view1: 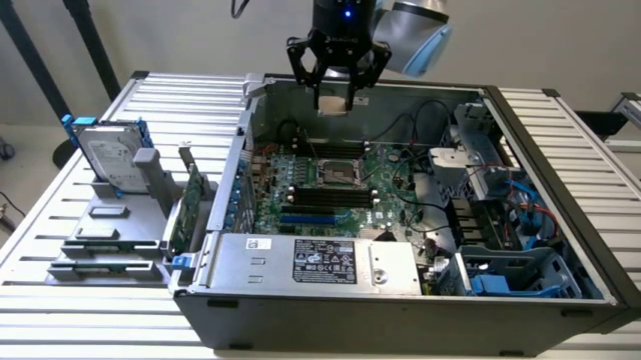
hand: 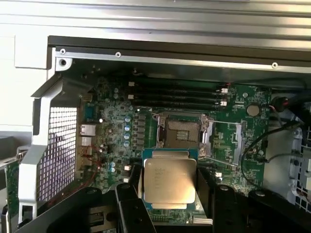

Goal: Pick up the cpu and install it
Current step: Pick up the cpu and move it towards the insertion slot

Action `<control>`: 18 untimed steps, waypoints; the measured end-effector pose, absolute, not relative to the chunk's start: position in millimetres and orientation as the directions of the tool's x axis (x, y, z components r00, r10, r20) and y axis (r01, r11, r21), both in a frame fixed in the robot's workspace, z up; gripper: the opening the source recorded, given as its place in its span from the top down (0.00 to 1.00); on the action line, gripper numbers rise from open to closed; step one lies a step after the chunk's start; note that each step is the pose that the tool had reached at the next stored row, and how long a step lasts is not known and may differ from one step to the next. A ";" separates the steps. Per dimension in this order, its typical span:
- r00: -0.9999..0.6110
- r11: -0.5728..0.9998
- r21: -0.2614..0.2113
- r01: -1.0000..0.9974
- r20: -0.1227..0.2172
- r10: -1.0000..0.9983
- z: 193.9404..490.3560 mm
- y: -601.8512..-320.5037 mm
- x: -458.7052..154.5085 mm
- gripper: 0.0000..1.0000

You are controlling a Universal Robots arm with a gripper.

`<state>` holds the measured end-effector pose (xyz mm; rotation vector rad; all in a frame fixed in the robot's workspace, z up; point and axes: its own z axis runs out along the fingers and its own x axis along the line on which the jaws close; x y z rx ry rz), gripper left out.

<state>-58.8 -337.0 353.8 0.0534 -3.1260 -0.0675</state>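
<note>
Small flat square cpu with the pale silver-grey metal lid (hand: 170,180) is pinched by its sides in the black jaws, up in the air short of the dark square metal-framed socket (hand: 183,130); looks light, stiff, slick on top and probably fragile underneath, so edges-only seems right.

cpu (view1: 335,107) partly hidden by gripper (view1: 337,94), arm (view1: 416,30) cropped

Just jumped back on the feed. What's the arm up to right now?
The gripper is holding the cpu by its edges in the air above the open computer case, over the motherboard. The cpu socket on the board is open and empty, so the chip has been picked up but is not yet seated.
</note>
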 end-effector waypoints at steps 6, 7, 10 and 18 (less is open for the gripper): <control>-0.999 0.998 0.043 -0.034 0.014 -0.035 342.8 -329.4 -51.5 0.46; -0.999 0.998 0.043 -0.034 0.014 -0.035 341.1 -329.2 -50.5 0.46; -0.999 0.998 0.043 -0.034 0.014 -0.035 335.6 -328.8 -47.0 0.46; -0.999 0.999 0.043 -0.030 0.014 -0.031 321.0 -328.8 -39.7 0.46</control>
